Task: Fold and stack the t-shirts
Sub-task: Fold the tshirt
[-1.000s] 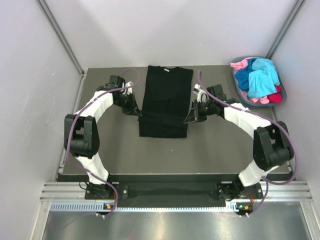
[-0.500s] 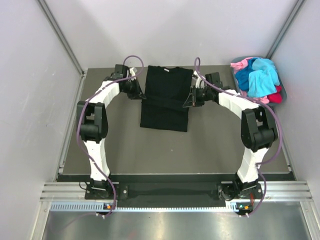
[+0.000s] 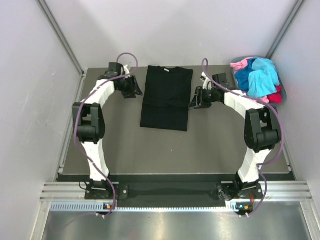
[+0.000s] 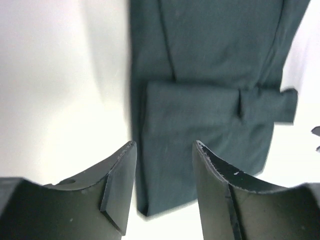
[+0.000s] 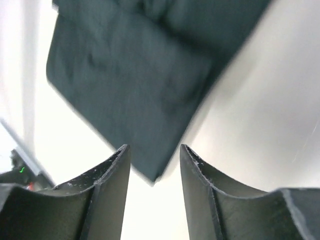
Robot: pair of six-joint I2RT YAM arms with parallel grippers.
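The black t-shirt [image 3: 166, 97] lies flat at the back middle of the table, folded into a narrow rectangle with its collar toward the far wall. My left gripper [image 3: 136, 93] is just off the shirt's left edge. Its jaws are open, and the left wrist view [image 4: 164, 145] shows nothing between them but the shirt's corner [image 4: 210, 75] beyond. My right gripper [image 3: 193, 104] is beside the shirt's right edge, also open and empty [image 5: 153, 147], with a corner of the shirt [image 5: 135, 85] ahead of the fingertips. Turquoise, blue, pink and red t-shirts [image 3: 260, 77] are heaped in the basket.
The grey-blue basket [image 3: 285, 94] stands at the back right corner, close behind my right arm. White walls with metal rails close in the table at the left, right and back. Bare dark tabletop [image 3: 170, 150] lies between the shirt and the arm bases.
Both grippers, shut on a fold of the black t-shirt, carried it toward the far wall. Both then opened, let the cloth go and drew slightly outward. The shirt now lies shorter.
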